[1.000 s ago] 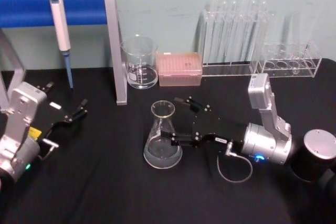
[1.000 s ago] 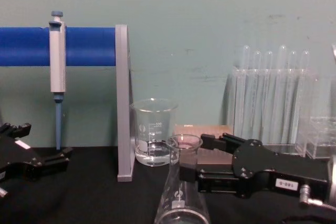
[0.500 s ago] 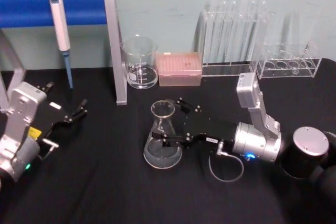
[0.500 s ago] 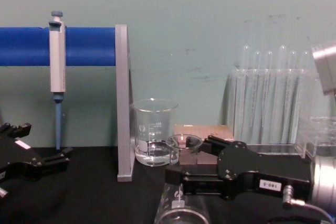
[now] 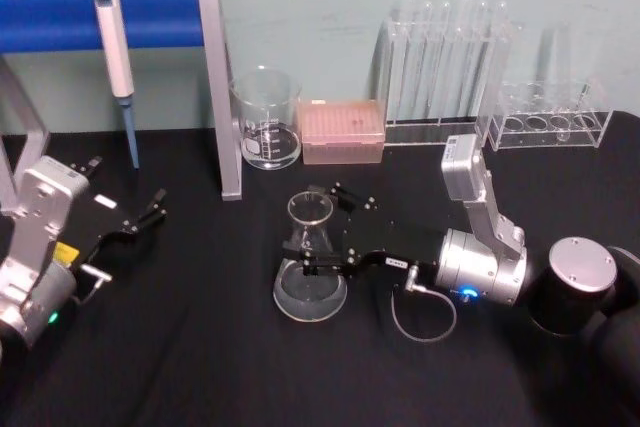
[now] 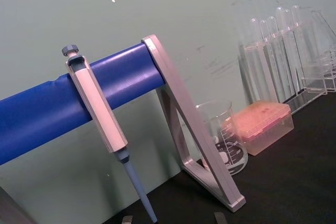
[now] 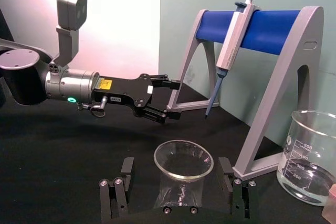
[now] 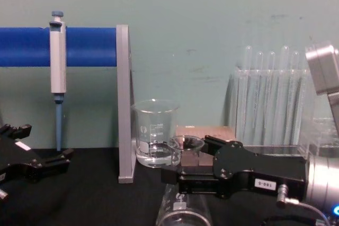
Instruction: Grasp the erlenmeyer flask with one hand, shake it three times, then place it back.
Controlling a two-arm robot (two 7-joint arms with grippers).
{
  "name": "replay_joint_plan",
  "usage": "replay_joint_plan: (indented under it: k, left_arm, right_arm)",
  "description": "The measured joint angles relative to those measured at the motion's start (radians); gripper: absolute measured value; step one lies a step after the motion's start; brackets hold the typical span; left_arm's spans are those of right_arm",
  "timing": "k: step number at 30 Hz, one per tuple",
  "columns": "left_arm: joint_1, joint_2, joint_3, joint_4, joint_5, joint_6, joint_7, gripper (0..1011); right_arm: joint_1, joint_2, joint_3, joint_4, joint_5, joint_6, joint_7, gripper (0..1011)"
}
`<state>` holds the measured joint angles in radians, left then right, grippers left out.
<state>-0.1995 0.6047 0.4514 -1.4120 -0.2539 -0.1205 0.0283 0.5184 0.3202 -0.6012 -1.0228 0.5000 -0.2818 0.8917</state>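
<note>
The clear erlenmeyer flask (image 5: 303, 292) stands upright on the black table (image 5: 200, 347), a little liquid in its wide base. My right gripper (image 5: 313, 229) reaches in from the right, open, with one finger on each side of the flask's neck. In the right wrist view the flask rim (image 7: 183, 160) sits between the two fingers (image 7: 126, 167), with a gap on both sides. The chest view shows the rim (image 8: 186, 142) just above the right gripper (image 8: 186, 158). My left gripper (image 5: 154, 205) rests open at the table's left, apart from the flask.
A glass beaker (image 5: 266, 132) and a pink tip box (image 5: 343, 131) stand behind the flask. A pipette (image 5: 113, 42) hangs on the blue-barred stand (image 5: 215, 87) at back left. Test tube racks (image 5: 445, 57) line the back right.
My right gripper has slid left, so its open fingers now straddle the flask's neck instead of just reaching it. The flask and the left arm have not moved.
</note>
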Motion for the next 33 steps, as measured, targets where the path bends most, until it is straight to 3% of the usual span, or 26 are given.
replay_joint_plan:
  k: [33]
  left_arm:
    - [0.000,0.000,0.000,0.000,0.000,0.000,0.000,1001]
  right_arm:
    - [-0.003,0.000,0.003,0.001,-0.006,0.006,-0.011,1003]
